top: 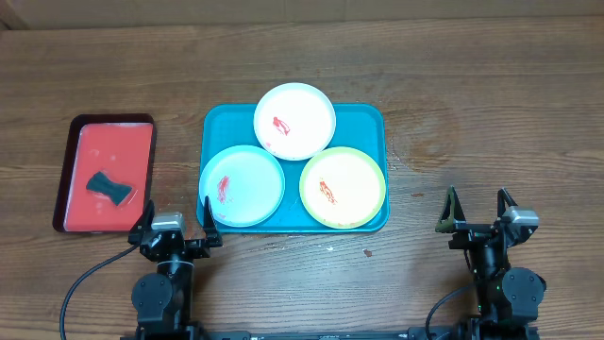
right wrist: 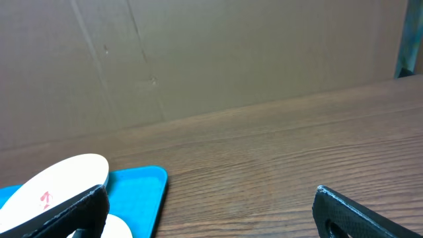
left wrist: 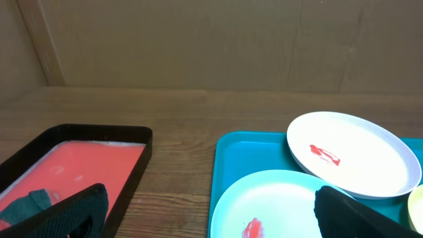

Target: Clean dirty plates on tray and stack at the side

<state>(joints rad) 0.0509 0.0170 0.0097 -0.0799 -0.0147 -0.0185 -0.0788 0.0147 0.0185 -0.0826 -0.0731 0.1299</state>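
Yellow-green plate (left wrist: 418, 205) cropped at edge

A wooden table (top: 491, 104) with visible grain carries a small red tray (top: 118, 151) with a dark raised rim, lying toward the left side in the overhead view. On the tray's red floor, near its lower end, lies a dark bow-shaped cloth (top: 109, 187), pinched at the middle. A brown cardboard wall (left wrist: 218, 39) stands behind the table's far edge
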